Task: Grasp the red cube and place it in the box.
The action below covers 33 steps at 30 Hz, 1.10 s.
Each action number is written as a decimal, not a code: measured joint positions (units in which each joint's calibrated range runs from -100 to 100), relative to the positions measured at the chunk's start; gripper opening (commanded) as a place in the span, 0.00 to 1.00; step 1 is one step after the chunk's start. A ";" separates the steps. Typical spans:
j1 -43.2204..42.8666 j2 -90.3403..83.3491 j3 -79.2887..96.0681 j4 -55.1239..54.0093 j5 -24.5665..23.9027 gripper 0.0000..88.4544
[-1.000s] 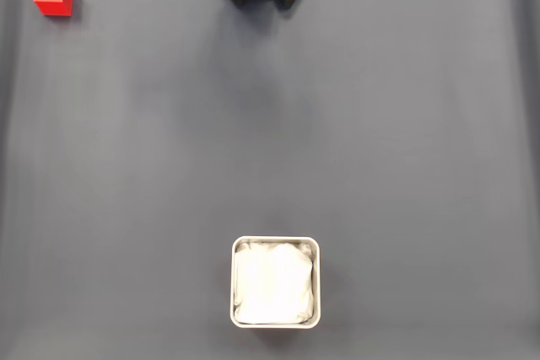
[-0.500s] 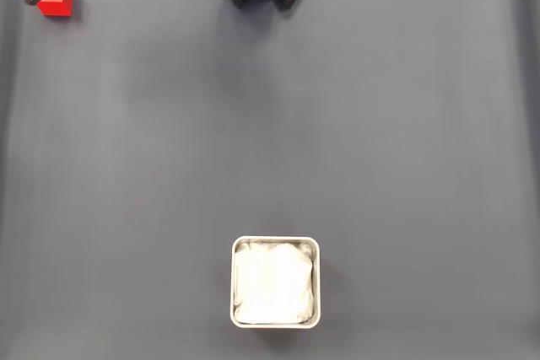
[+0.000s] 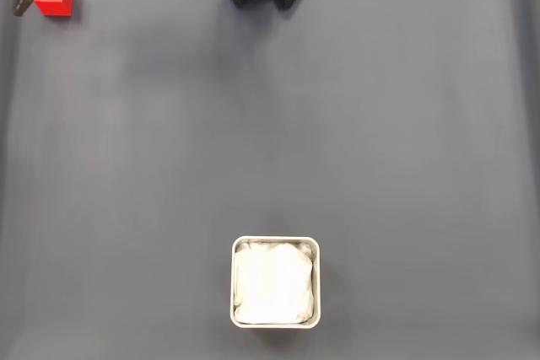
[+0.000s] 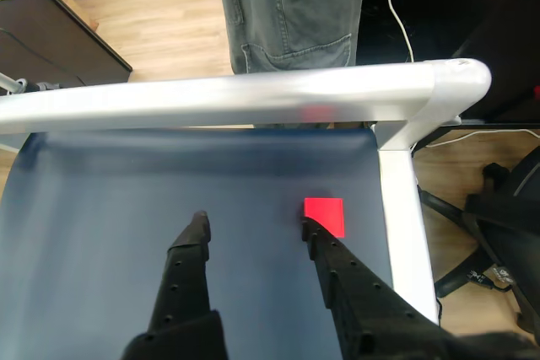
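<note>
Wrist view: gripper (image 4: 251,223) is being held wide open, nothing gripped; red cube (image 4: 325,216) is sitting on the mat just outside the right finger (image 4: 314,232), near the table's corner rail (image 4: 253,97). Likely light and rigid, flat opposite faces being the place to pinch; box (image 3: 276,282) is being left well apart, unfilled

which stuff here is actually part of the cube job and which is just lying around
Part of the job:
- red cube, far corner of the mat
- box, white-lined, empty
- end effector, open, cube beside one finger

Just lying about:
- table's white edge rail
- office chair base
- person's legs
</note>
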 measured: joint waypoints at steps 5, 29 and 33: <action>1.11 1.13 2.17 -2.78 0.15 0.31; 6.23 4.34 9.31 -11.85 1.90 0.36; 6.75 5.21 9.95 -13.21 2.54 0.37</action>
